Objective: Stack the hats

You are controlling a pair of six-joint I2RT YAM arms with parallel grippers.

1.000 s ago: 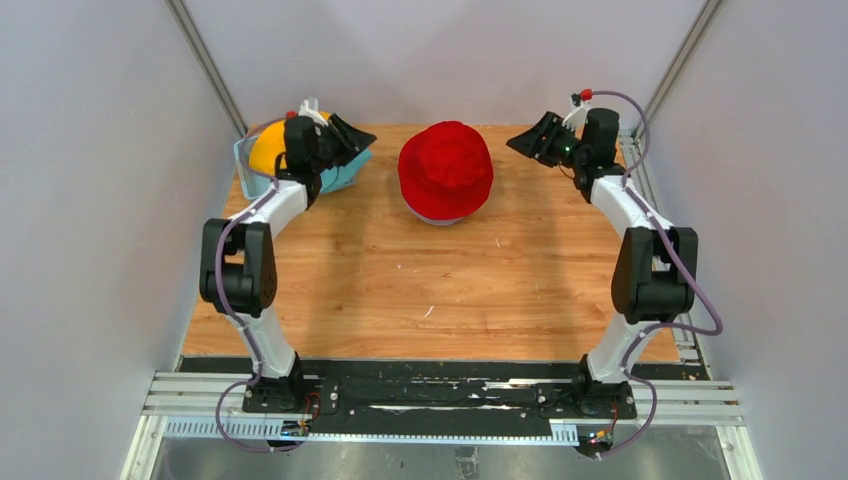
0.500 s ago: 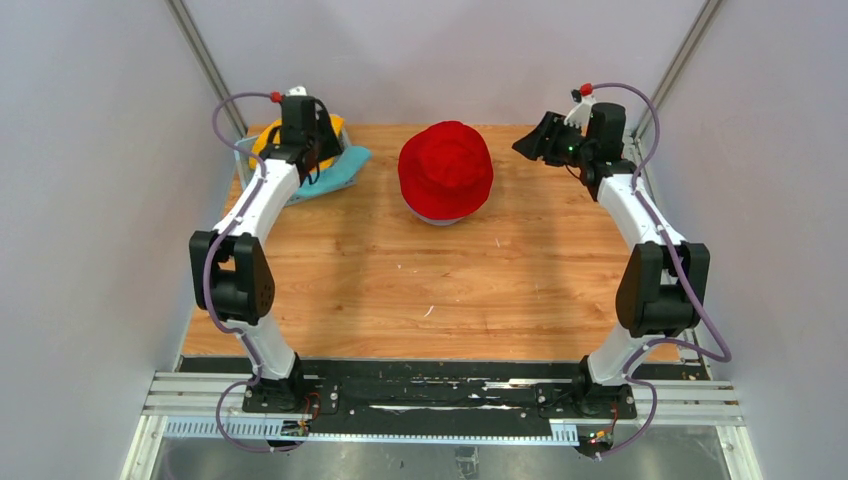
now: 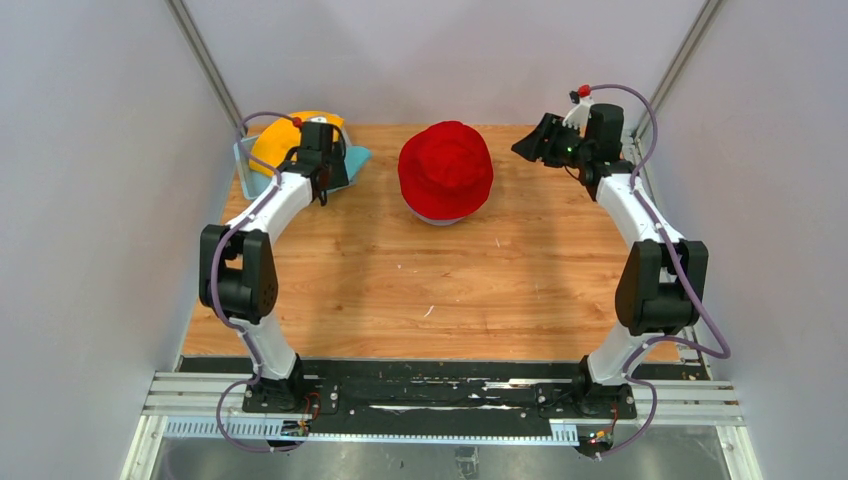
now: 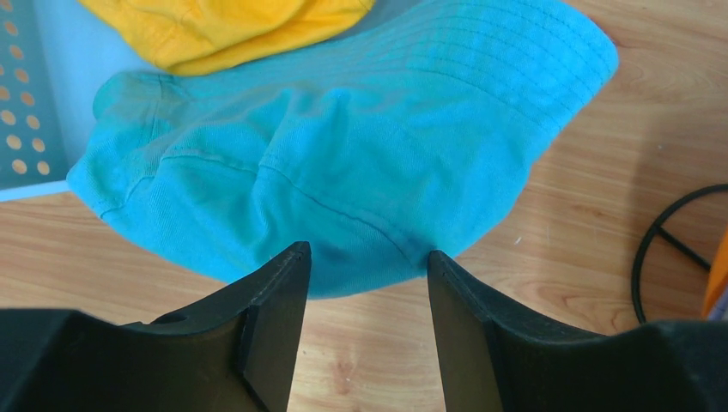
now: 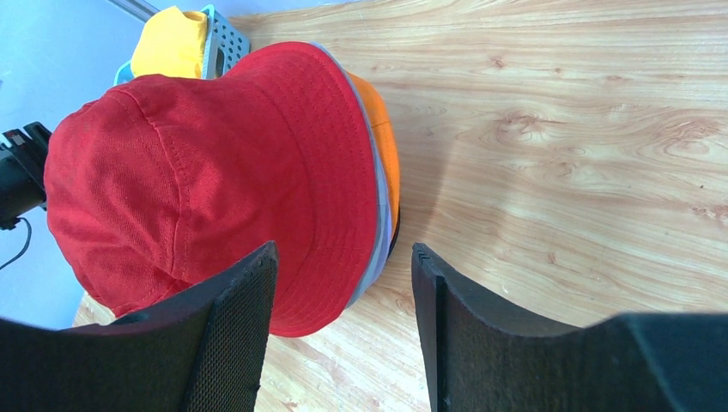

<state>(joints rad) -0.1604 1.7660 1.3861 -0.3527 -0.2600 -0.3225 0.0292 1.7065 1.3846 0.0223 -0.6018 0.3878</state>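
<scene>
**Red hat tops the pile in front of the right claw**

The right claw (image 5: 343, 253) hangs with its two dark fingers (image 5: 232, 335) spread apart and nothing between them. Just beyond them a red hat (image 5: 206, 172) sits on top of a pile on the wooden surface (image 5: 558, 129). A pale grey brim (image 5: 375, 232) peeks out under the red one, and an orange hat (image 5: 382, 146) shows beneath that. Farther off, a yellow hat (image 5: 167, 43) lies in a light blue perforated basket (image 5: 225, 39). A black part with a thin cable (image 5: 21, 172) shows at the left edge; what it is cannot be told.
</scene>
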